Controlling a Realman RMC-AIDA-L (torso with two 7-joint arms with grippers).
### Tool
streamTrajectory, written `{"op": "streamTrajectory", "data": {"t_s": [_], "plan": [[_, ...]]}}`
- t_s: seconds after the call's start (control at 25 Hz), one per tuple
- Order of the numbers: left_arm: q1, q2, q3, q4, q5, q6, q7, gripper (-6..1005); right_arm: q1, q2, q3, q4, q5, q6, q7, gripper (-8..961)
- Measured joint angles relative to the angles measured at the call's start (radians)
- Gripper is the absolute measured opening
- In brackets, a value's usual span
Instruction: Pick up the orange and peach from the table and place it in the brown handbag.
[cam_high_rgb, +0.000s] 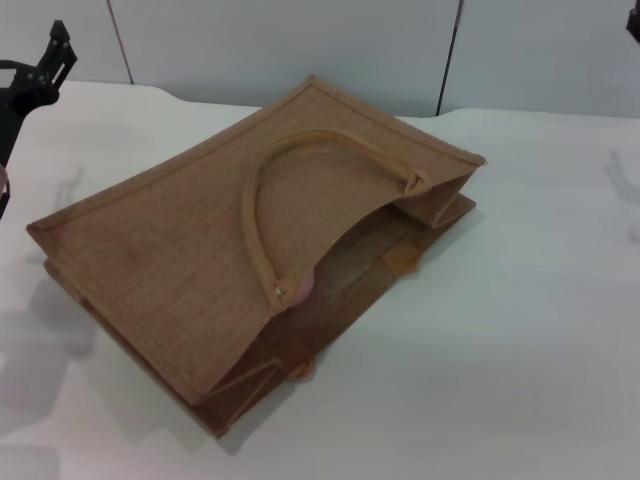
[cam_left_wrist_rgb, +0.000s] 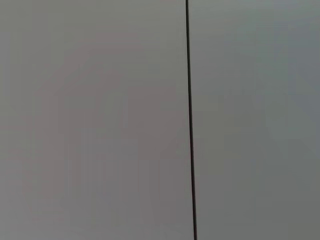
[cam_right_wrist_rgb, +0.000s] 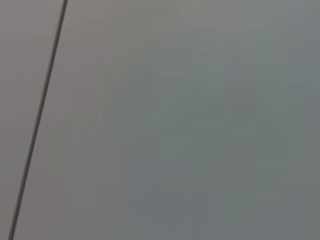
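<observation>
The brown handbag (cam_high_rgb: 200, 250) lies flat on its side on the white table, its mouth facing the near right and one loop handle (cam_high_rgb: 262, 190) resting on top. A pale pink sliver, the peach (cam_high_rgb: 304, 288), shows just inside the bag's mouth. The orange is hidden or out of view. My left gripper (cam_high_rgb: 40, 70) hangs raised at the far left, clear of the bag. Only a dark scrap of my right gripper (cam_high_rgb: 634, 22) shows, at the top right corner. Both wrist views show nothing but a plain grey wall panel with a dark seam.
The white table (cam_high_rgb: 540, 330) spreads to the right of and in front of the bag. Grey wall panels (cam_high_rgb: 300, 40) stand behind the table's far edge.
</observation>
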Motion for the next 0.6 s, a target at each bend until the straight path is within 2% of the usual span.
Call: {"op": "streamTrajectory", "data": {"t_s": [0.24, 0.6], "plan": [[-0.007, 0.001, 0.000, 0.000, 0.000, 0.054, 0.000, 863, 0.010, -0.001, -0.001, 0.019, 0.000, 0.005, 0.011, 888], [-0.008, 0.002, 0.000, 0.000, 0.000, 0.055, -0.004, 863, 0.016, -0.001, -0.001, 0.022, 0.000, 0.007, 0.012, 888]]}}
